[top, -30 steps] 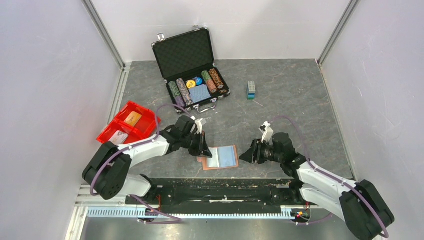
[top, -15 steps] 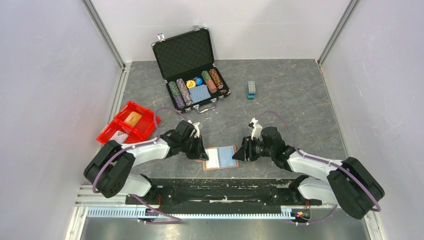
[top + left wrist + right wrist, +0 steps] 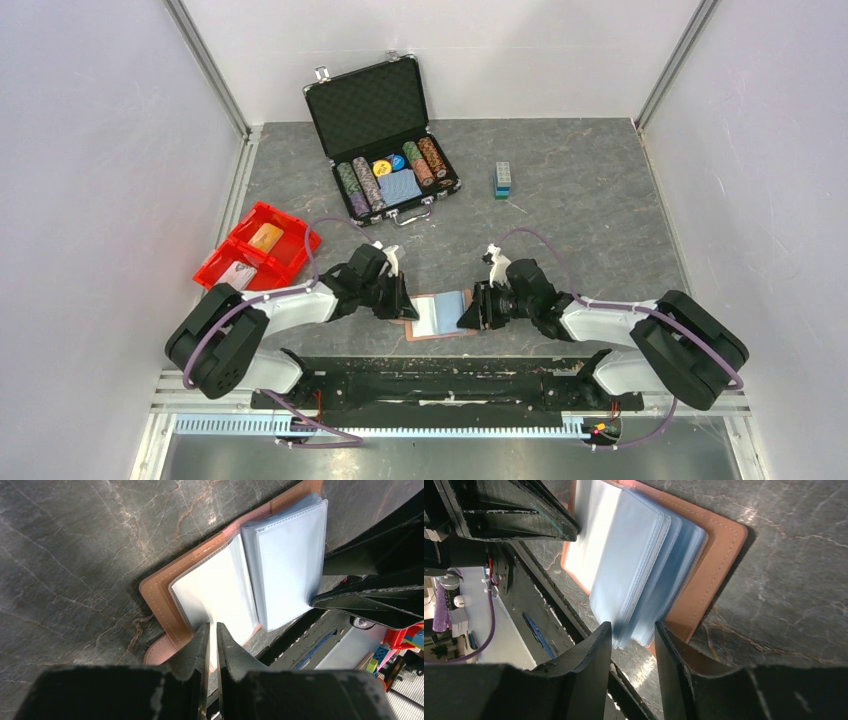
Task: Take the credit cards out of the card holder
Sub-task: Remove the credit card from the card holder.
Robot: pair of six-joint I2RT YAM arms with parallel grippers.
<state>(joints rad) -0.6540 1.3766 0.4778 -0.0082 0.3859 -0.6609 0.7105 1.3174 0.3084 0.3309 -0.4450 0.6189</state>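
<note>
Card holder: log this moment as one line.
holder open, flat | left gripper nearly shut at white page edge | right gripper open astride blue sleeves

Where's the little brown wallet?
In the top view, the card holder lies open on the table near its front edge, between the left gripper and right gripper.

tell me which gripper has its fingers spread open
The right gripper: its fingers straddle the blue sleeves of the card holder, while the left gripper has them nearly together.
</note>
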